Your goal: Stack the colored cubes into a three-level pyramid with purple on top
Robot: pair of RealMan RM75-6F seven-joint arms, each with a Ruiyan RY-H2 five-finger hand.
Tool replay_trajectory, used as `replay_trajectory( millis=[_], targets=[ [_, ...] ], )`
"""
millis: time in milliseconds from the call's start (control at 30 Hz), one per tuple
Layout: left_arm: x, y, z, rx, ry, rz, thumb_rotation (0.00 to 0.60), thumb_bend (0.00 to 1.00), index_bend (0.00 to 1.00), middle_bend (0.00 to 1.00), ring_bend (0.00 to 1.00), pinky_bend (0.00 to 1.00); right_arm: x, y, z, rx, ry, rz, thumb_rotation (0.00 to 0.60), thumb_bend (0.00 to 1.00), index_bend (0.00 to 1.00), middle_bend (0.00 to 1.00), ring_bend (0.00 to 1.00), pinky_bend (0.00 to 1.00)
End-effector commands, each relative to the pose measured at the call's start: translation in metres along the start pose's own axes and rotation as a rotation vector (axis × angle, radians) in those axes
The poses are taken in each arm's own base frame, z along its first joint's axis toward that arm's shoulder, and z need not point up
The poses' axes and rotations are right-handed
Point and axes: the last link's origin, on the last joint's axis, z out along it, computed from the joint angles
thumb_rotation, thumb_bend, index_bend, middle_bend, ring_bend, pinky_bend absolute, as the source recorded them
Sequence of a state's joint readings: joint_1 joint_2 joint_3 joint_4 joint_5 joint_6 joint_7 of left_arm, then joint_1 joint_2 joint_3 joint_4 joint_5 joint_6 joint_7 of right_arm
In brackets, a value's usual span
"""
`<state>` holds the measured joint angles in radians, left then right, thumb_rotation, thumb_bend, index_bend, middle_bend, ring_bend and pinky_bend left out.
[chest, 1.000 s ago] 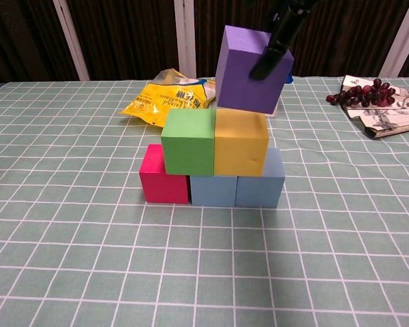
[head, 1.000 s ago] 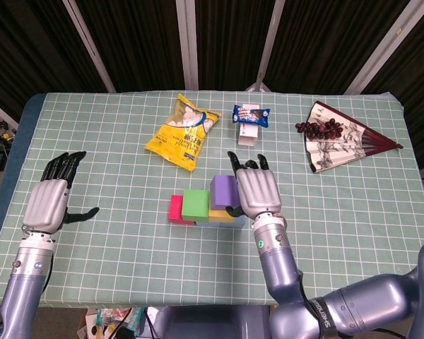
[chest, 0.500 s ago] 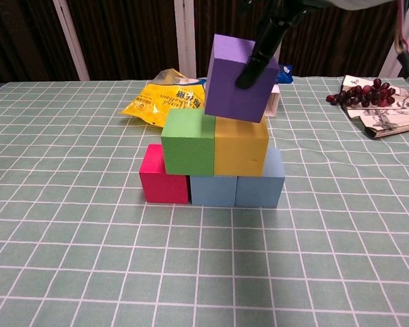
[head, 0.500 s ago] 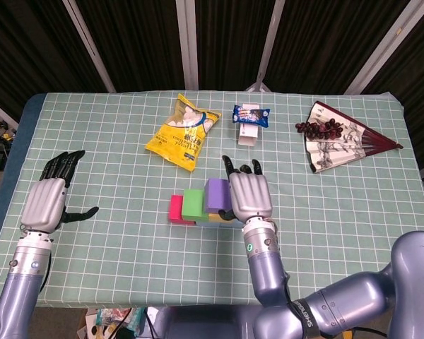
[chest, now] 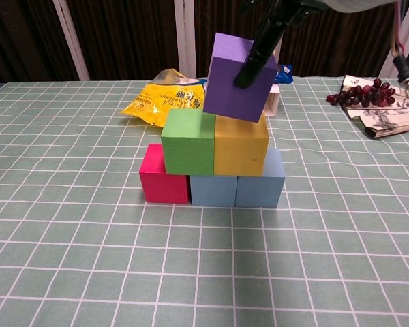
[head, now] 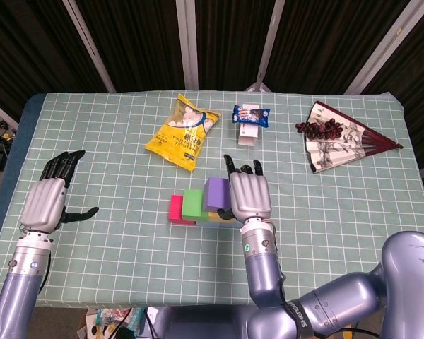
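Observation:
My right hand (head: 249,195) grips the purple cube (chest: 236,78) and holds it tilted over the top of the stack; a black finger (chest: 259,51) lies across its front face. Under it stand the green cube (chest: 188,142) and the yellow cube (chest: 240,146) side by side. They rest on a bottom row of a red cube (chest: 163,184) and two light blue cubes (chest: 236,190). In the head view the purple cube (head: 216,193) shows beside the green cube (head: 193,203). My left hand (head: 47,201) hovers open far to the left of the table.
A yellow snack bag (head: 181,132) lies behind the stack. A small blue and white packet (head: 250,116) sits further back. A folding fan with dark grapes (head: 330,134) lies at the back right. The green checked tablecloth (head: 113,233) covers the table.
My right hand has carried the purple cube leftward, from above the yellow cube toward the middle of the second level. The left hand has stayed still.

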<state>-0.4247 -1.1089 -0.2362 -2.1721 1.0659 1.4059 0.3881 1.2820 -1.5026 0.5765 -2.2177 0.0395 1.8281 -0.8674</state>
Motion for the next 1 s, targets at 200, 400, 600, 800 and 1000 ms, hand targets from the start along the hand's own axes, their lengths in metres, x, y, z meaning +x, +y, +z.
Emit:
replay_trajectory(
  millis=[200, 400, 600, 800, 1000],
  targets=[
    [0.0, 0.0, 0.0, -0.001, -0.005, -0.003, 0.6, 0.06, 0.0, 0.06, 0.0, 0.0, -0.005, -0.004, -0.001, -0.002, -0.009, -0.005, 0.6, 0.22, 0.05, 0.46, 0.2, 0.0],
    [0.0, 0.0, 0.0, 0.0, -0.009, -0.008, 0.6, 0.06, 0.0, 0.06, 0.0, 0.0, -0.009, -0.008, -0.001, 0.008, -0.014, -0.011, 0.6, 0.22, 0.05, 0.46, 0.2, 0.0],
    [0.0, -0.001, 0.0, 0.004, -0.012, -0.008, 0.6, 0.06, 0.0, 0.06, 0.0, 0.0, -0.013, -0.011, 0.0, 0.006, -0.017, -0.014, 0.6, 0.22, 0.05, 0.46, 0.2, 0.0],
    [0.0, -0.001, 0.0, 0.005, -0.013, -0.011, 0.6, 0.06, 0.0, 0.06, 0.0, 0.0, -0.016, -0.014, 0.001, 0.007, -0.018, -0.021, 0.6, 0.22, 0.05, 0.46, 0.2, 0.0],
    [0.0, -0.001, 0.001, 0.006, -0.017, -0.013, 0.6, 0.06, 0.0, 0.06, 0.0, 0.0, -0.018, -0.017, 0.002, 0.009, -0.024, -0.023, 0.6, 0.22, 0.05, 0.46, 0.2, 0.0]
  ],
)
